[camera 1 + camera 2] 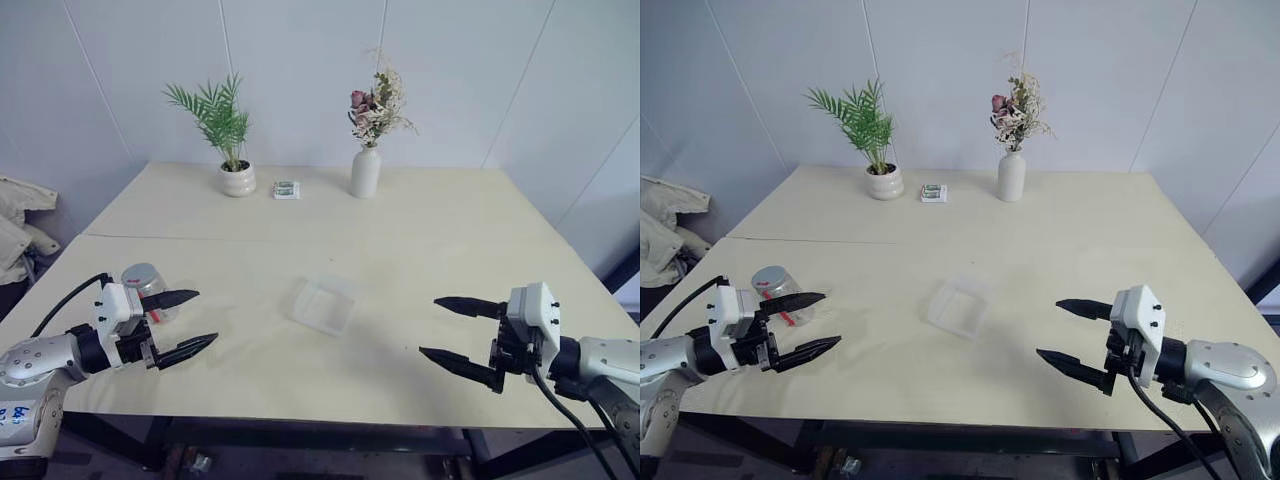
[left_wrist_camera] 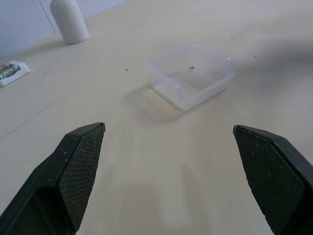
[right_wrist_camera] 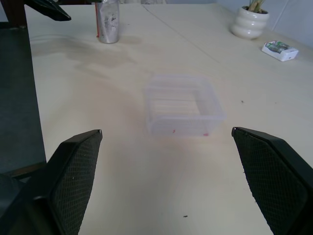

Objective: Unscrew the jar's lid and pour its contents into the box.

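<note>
**Both tools open, jar not yet grasped**

I'm at the very start: nothing held, lid (image 3: 108,1) apparently on the jar (image 1: 776,288), as far as I can tell. My left tool (image 1: 176,324) has its fingers spread wide and empty, hovering over the tabletop (image 1: 420,230) near its left front corner. My right tool (image 1: 457,334) is also spread wide and empty, over the right front part.

The jar stands upright on the tabletop just behind the left tool, near the left edge (the red mark on its label shows through beside the upper finger). Its contents I can't make out from here. The box (image 1: 324,304) sits in the middle of the tabletop between the two tools, well apart from both; it looks empty apart from a tiny red speck.

Next move, my guess: bring the left tool around the jar body and close on it, then bring the right tool over for the lid. The jar is close to the left edge, so a careless nudge could push it off.

Room is good: open surface all around the box. The plant pot (image 1: 238,179), small packet (image 1: 286,189) and white vase (image 1: 365,171) are far back by the wall, out of the way.
</note>
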Available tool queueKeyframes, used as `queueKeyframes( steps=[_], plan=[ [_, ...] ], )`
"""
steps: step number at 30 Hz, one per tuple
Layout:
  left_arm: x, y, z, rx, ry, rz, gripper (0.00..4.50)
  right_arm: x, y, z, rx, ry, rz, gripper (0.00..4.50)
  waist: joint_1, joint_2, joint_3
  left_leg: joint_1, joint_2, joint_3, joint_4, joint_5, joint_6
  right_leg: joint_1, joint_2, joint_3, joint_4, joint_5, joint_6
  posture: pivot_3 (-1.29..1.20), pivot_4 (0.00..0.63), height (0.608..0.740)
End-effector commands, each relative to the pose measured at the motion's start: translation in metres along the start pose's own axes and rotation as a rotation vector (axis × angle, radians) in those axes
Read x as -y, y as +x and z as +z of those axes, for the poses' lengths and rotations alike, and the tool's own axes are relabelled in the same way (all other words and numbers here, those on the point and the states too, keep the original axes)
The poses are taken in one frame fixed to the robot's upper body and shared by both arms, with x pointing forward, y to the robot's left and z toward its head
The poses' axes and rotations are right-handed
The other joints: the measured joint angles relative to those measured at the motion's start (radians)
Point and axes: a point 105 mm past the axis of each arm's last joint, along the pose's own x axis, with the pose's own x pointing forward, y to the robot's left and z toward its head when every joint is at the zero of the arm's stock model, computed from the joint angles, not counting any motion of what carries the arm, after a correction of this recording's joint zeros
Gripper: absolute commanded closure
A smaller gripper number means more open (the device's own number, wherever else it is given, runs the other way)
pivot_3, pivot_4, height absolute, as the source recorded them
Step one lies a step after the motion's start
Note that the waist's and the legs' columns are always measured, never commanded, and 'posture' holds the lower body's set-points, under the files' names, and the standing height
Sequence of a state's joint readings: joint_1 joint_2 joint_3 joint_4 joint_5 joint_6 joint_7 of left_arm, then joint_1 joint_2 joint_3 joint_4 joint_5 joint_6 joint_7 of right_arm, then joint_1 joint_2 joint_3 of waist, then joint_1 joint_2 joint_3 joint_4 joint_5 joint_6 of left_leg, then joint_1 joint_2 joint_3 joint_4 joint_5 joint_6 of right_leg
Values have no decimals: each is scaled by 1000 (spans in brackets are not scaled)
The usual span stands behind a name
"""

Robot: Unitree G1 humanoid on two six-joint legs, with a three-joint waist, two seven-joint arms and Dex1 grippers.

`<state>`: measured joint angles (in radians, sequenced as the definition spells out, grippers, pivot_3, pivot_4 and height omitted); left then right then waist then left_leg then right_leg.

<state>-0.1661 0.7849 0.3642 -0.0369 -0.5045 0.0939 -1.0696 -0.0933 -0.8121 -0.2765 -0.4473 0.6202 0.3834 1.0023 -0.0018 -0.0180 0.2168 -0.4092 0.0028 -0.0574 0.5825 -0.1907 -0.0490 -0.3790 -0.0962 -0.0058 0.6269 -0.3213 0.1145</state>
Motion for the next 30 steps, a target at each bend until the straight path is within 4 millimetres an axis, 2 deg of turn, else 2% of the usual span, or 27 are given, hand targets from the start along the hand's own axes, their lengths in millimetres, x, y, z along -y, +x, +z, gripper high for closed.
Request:
queueKeyframes(
  steps=[1,6,8,12,15,18,23,27,30],
  plan=[
    [3,-1,8,20,20,15,22,-2,5,12,46,-52,29,0,-2,0,0,0,0,1,0,0,0,0,0,1,0,0,0,0,150,740],
    [12,-12,5,1,3,87,22,0,18,8,71,-54,95,0,-5,-1,0,4,2,6,0,-2,1,0,1,6,0,0,0,0,150,740],
    [16,-21,3,3,-16,172,22,0,28,13,107,-59,136,0,-4,-1,0,4,3,8,0,-3,1,0,2,7,0,0,0,0,150,740],
    [21,-53,-9,16,-68,502,22,0,54,27,206,-82,220,0,-24,-1,-1,4,9,12,4,-7,2,0,3,12,-1,1,2,0,150,740],
    [17,-72,-16,23,-86,735,22,-1,66,35,247,-93,269,0,-19,-2,-1,4,8,12,9,-10,1,1,6,11,0,1,1,0,150,740],
    [7,-95,-32,17,-120,1035,22,-2,83,51,314,-97,332,0,-11,-2,-1,4,10,11,11,-10,0,2,9,12,0,3,0,0,150,740],
    [-12,-82,-50,6,-144,1140,22,-2,105,62,358,-108,374,0,3,-5,-3,4,15,12,14,-9,-1,2,16,12,-1,6,-6,0,150,740],
    [-31,-55,-59,18,-163,1085,22,-6,119,69,382,-119,381,0,0,-6,-3,4,15,12,14,-8,-2,2,16,13,-2,6,-11,0,150,740],
    [-43,-45,-62,27,-171,1079,22,-9,123,71,395,-121,377,0,-1,-6,-3,4,15,13,14,-8,-2,1,16,13,-1,8,-8,0,150,740]
  ],
)
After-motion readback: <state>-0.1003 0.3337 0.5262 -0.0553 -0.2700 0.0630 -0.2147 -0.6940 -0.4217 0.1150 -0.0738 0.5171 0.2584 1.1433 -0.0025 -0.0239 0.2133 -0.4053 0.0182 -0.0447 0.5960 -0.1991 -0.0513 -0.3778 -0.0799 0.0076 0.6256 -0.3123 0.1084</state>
